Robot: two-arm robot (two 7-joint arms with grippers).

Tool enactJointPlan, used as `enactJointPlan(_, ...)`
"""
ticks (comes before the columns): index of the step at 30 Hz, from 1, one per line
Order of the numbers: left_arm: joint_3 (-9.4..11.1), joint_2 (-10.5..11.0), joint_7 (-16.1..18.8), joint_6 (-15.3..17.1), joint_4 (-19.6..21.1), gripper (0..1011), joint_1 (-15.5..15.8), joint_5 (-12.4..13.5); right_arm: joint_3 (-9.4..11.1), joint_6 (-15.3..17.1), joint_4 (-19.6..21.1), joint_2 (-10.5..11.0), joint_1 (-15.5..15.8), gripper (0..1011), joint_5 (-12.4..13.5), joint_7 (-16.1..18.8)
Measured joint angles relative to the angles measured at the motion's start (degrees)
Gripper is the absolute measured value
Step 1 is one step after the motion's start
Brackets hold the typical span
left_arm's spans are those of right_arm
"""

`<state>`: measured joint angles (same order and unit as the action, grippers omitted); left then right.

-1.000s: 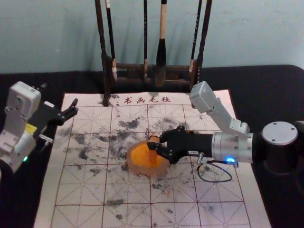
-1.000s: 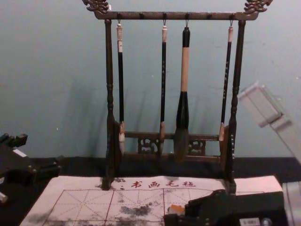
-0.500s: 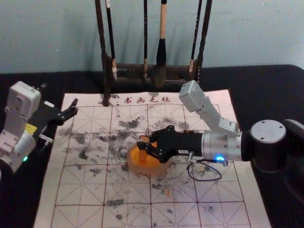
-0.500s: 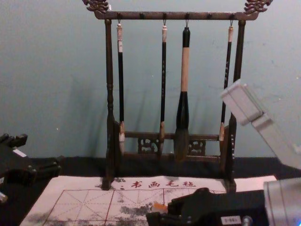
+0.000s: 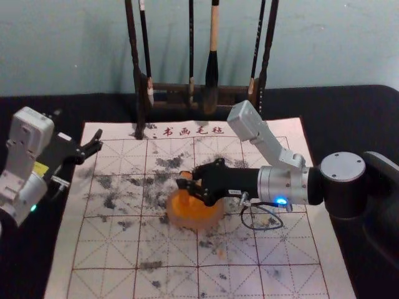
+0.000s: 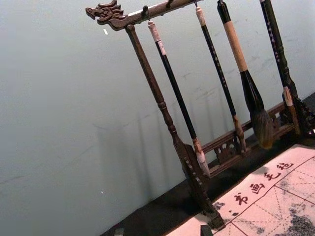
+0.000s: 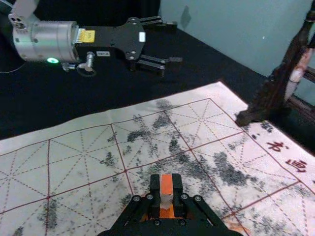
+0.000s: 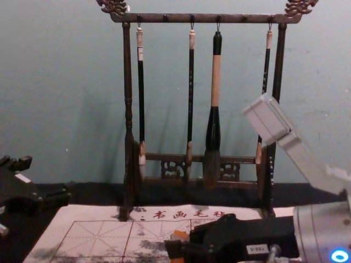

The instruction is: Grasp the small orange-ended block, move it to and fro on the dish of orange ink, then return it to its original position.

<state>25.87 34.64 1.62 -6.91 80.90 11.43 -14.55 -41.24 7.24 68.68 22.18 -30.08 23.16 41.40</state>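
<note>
the right end effector (image 5: 184, 183) pinches the block (image 5: 186, 175), whose middle the fingers hide, above the dish (image 5: 214, 218); ink contact is hard to make out. left of it, the left end effector (image 5: 98, 141) hangs wide.

A dark wooden rack (image 6: 158, 96), its bar carved at both ends, stood before the pale wall (image 6: 59, 123). Three slim brushes and a thick brush (image 6: 252, 91) hung there, beside the ink-smudged mat (image 6: 261, 216) with its written characters.
</note>
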Motion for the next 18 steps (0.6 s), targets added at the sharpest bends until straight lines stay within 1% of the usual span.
enactJointPlan(6, 0.0, 0.0, 0.0, 0.0, 0.0, 1001, 0.0, 0.0, 0.48, -0.02, -0.21, 0.16, -0.05, 110, -0.24, -0.49)
enactJointPlan(10, 0.0, 0.0, 0.0, 0.0, 0.0, 1001, 0.0, 0.01, 0.93, 0.02, -0.07, 0.64, 0.12, 110, -0.39, -0.77)
enactJointPlan(18, 0.0, 0.0, 0.0, 0.0, 0.0, 1001, 0.0, 0.0, 1.91, 0.33, 1.09, 2.2, 1.06, 110, -0.41, -1.21)
